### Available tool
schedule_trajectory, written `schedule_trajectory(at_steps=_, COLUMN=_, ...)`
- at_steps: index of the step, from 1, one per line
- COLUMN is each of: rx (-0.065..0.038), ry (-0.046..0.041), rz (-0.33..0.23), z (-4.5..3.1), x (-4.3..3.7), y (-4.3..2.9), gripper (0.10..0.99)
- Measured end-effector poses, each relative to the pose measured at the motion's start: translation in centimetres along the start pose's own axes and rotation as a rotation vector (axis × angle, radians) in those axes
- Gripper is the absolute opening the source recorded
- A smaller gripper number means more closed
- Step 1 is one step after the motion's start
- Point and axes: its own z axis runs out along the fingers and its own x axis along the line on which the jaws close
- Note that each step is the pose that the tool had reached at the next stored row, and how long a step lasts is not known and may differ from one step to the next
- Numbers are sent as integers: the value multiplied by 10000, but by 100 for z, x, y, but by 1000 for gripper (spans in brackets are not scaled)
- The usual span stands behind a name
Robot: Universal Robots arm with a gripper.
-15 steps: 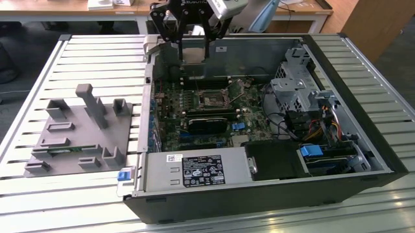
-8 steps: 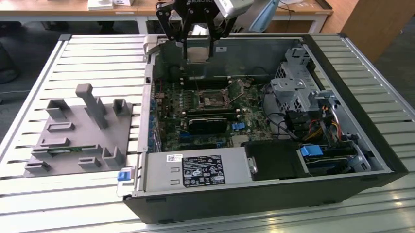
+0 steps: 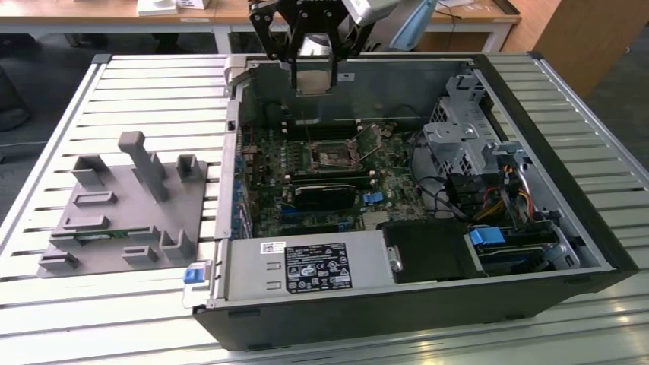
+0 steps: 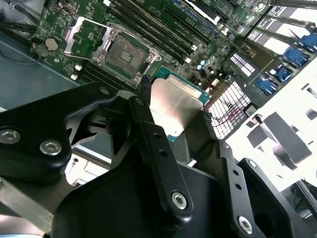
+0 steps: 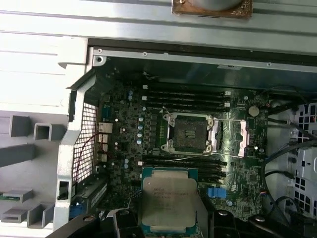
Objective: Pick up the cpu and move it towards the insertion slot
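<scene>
1. Above the far wall of the open computer case (image 3: 568, 251), toward 12 o'clock in the exterior view, the gripper (image 3: 312, 82) is hanging with its 2 black fingers (image 3: 294, 46) pointing downward.
2. Between those fingers the cpu (image 3: 313, 83) is sitting clamped, so the gripper is holding the chip rather than standing wide.
3. Seen in both wrist views, the cpu (image 4: 174, 106) (image 5: 168, 201) is showing its silvery-white metal top, with a green edge running around it, and the black finger pads (image 4: 144, 84) are pressing against 2 opposite sides.
4. Down on the green motherboard (image 3: 304, 163), the insertion slot (image 3: 332, 153) is lying uncovered, well apart from the held chip and toward 6 o'clock of it in the exterior view.
5. Looking at the first wrist view, the insertion slot (image 5: 190, 133) is lying with its metal retaining frame (image 5: 233, 139) swung aside at the slot's 3 o'clock, while the chip is hovering near 6 o'clock of the slot.
6. Across the slatted table (image 3: 132, 91), at about 9 o'clock of the case, a grey plastic fixture (image 3: 121, 213) is standing with a thin green memory strip (image 3: 96, 237) lying in 1 of its recesses.
</scene>
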Motion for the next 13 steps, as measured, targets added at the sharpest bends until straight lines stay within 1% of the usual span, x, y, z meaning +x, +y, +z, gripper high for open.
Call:
schedule_trajectory(at_steps=7, rx=0, ry=1, rz=-15, z=3, x=-38, y=64, gripper=525)
schedule_trajectory(at_steps=13, rx=-1, ry=1, rz=-24, z=7, x=-69, y=134, gripper=525)
